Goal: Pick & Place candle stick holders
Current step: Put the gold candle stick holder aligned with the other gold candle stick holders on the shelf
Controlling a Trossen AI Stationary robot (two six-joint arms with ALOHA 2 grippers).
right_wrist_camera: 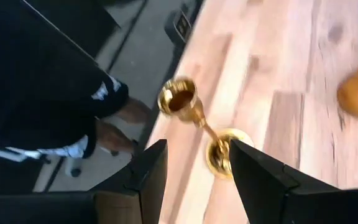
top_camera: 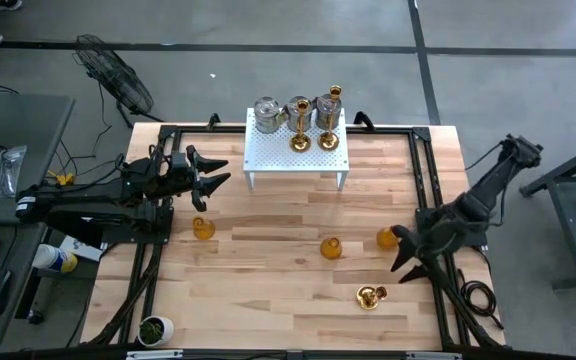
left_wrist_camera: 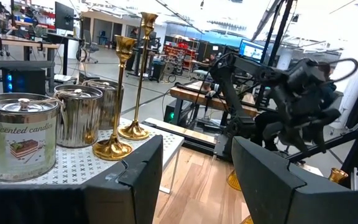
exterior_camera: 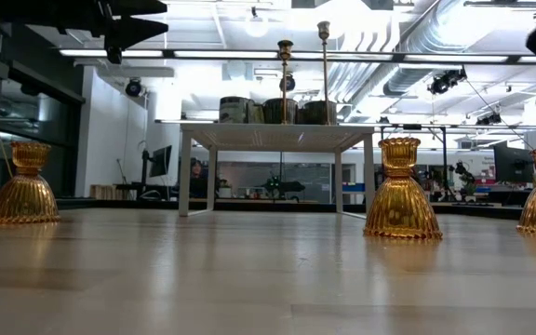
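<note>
Three amber glass holders stand upside down on the wooden table (top_camera: 268,300): one at the left (top_camera: 203,228), one in the middle (top_camera: 331,247), one at the right (top_camera: 387,238). A short gold stemmed holder (top_camera: 370,296) is at the near right; it also shows in the right wrist view (right_wrist_camera: 197,127). Two tall gold holders (top_camera: 301,128) (top_camera: 332,118) and silver tins (top_camera: 267,114) stand on the white perforated stand (top_camera: 268,155). My left gripper (top_camera: 215,170) is open, in the air left of the stand. My right gripper (top_camera: 408,262) is open, between the right amber holder and the short gold one.
A small white pot with a green plant (top_camera: 154,328) stands at the near left corner. Black frame rails (top_camera: 423,180) run along the table's left and right sides. In the right wrist view, a dark shape that looks like a person's legs (right_wrist_camera: 104,124) shows beyond the table edge.
</note>
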